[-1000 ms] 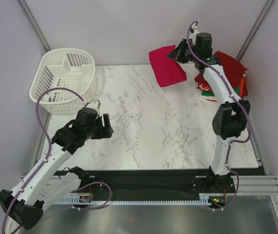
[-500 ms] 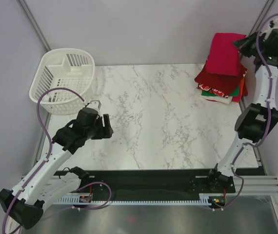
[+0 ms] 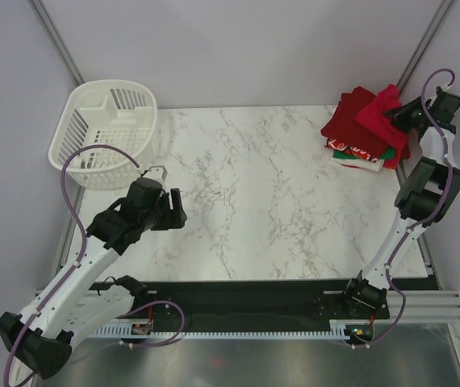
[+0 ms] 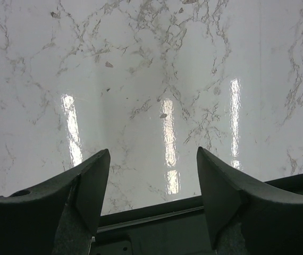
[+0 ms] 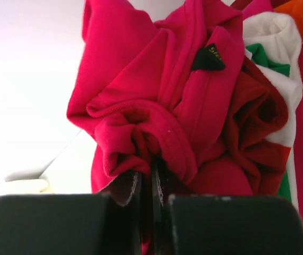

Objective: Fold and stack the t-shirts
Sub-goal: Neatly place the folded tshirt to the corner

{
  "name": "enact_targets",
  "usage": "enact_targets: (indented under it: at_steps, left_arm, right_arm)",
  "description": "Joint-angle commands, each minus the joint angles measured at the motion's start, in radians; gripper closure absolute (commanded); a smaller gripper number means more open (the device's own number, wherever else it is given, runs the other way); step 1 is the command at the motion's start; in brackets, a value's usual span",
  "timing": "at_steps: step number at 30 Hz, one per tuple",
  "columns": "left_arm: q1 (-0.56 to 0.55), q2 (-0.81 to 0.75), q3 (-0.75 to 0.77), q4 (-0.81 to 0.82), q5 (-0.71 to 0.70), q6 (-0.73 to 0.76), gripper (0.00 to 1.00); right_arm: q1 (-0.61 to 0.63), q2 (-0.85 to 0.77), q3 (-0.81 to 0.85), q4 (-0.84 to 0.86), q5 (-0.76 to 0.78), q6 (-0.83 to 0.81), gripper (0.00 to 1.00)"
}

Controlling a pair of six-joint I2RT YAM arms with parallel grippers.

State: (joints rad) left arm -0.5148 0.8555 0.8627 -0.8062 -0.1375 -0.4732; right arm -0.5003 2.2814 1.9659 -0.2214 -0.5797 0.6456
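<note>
Pinching a bunched fold of the red shirt (image 5: 141, 106), the right tool (image 5: 147, 186) has its two fingers pressed nearly together with the cloth caught between them. From above, this tool (image 3: 397, 115) sits at the far right corner of the bench (image 3: 278, 201), right against the stack (image 3: 357, 143) of folded shirts. The red shirt (image 3: 378, 109) lies crumpled on top of the stack, touching it, with its bulk toward the right side. The wrist view shows dark red, white, green and orange layers beneath and beside it. From above, a dark red square is the uppermost folded piece, with white and green edges showing along the near side.

The left tool (image 3: 173, 211) hangs over the near left part of the bench. It is released, and its fingers (image 4: 90, 186) are spread wide with only bare marble between them. A white slatted basket (image 3: 105, 133) stands at the far left corner, close to the left tool and well apart from the right one.
</note>
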Motion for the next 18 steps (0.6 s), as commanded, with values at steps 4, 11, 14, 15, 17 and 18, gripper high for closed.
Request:
enact_targets:
  at_steps: [4,11,14,15,17,18]
  left_arm:
    - [0.001,-0.030,0.001,0.024,-0.034,0.027,0.27]
    - [0.001,-0.090,-0.001,0.022,-0.060,0.021,0.27]
    - [0.001,-0.105,-0.002,0.024,-0.066,0.019,0.27]
    - [0.001,-0.107,-0.002,0.024,-0.068,0.019,0.27]
    - [0.002,-0.115,-0.001,0.022,-0.068,0.019,0.27]
    - [0.002,-0.116,-0.002,0.024,-0.070,0.019,0.27]
  right_arm:
    - [0.006,-0.186,0.100,-0.067,0.034,0.054,0.94]
    - [0.065,-0.281,0.234,-0.056,-0.091,0.164,0.97]
    - [0.118,-0.295,0.274,-0.047,-0.129,0.207,0.97]
    - [0.130,-0.298,0.283,-0.041,-0.141,0.219,0.97]
    - [0.161,-0.295,0.307,-0.010,-0.172,0.252,0.97]
    - [0.169,-0.289,0.313,0.005,-0.178,0.284,0.97]
